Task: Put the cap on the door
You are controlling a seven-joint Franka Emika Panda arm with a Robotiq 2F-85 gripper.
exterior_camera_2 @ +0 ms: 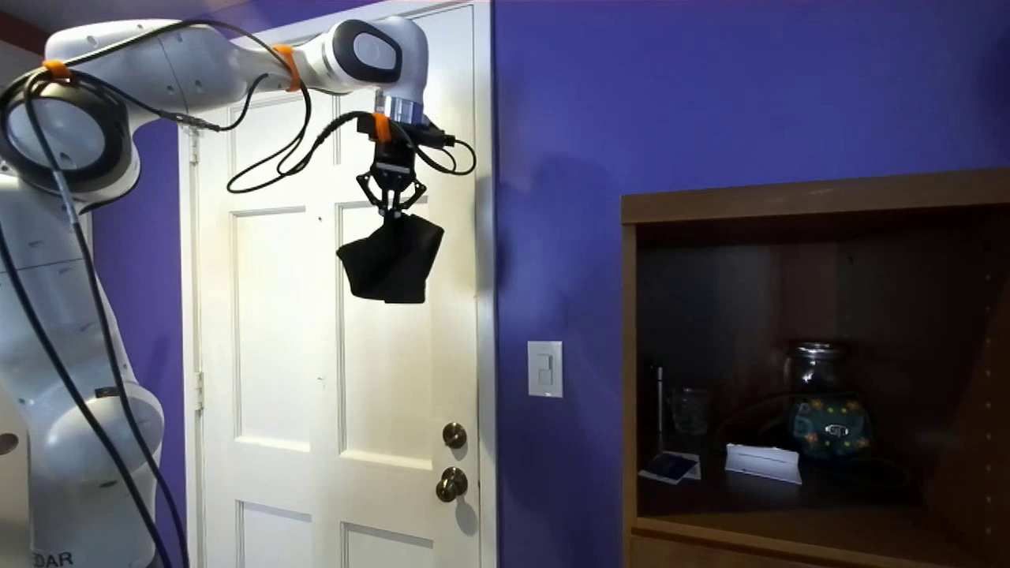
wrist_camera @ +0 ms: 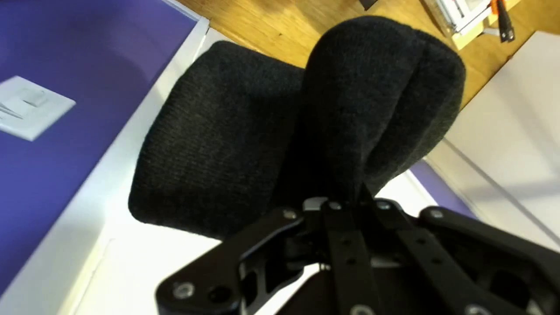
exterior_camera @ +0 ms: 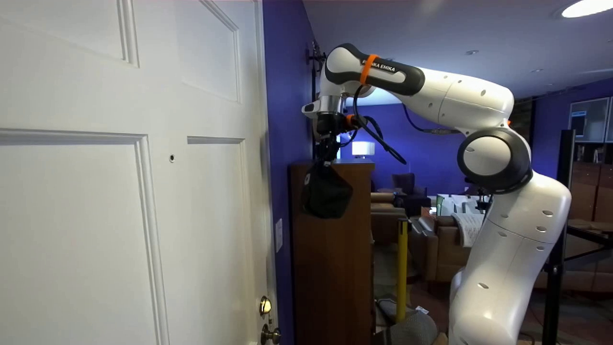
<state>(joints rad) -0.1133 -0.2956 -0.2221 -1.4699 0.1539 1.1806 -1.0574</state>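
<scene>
In an exterior view my arm (exterior_camera: 507,249) stands at the right, bent over, gripper (exterior_camera: 327,163) pointing down. Black cap (exterior_camera: 328,194) hangs under it, in front of the brown cabinet (exterior_camera: 330,268), just below the cabinet's top edge as seen. White door (exterior_camera: 215,215) fills the left; purple wall (exterior_camera: 287,96) shows between its right edge and the cap, the two are apart. Dark spot (exterior_camera: 172,158) mid-door; lock (exterior_camera: 265,305) above knob (exterior_camera: 270,334), low by the door's right edge.

In an exterior view I have the cap by its upper part, in front of the door's upper half, nearer the right edge, knob well below. Gripper is pinched together at the tips. Light switch (exterior_camera_2: 545,368) on the wall right of the door. Brown shelf (exterior_camera_2: 789,199) at far right: glass (exterior_camera_2: 691,410) near its left edge, jar (exterior_camera_2: 817,367) behind a flowered bag (exterior_camera_2: 821,434), white card (exterior_camera_2: 763,463) near the front edge.

Wrist view: my fingers (wrist_camera: 345,243) sit at the bottom edge, side by side, clamped on a fold of the cap with hardly any gap. Cap fills the middle in soft folds; wood floor (wrist_camera: 262,22) along the top edge.
</scene>
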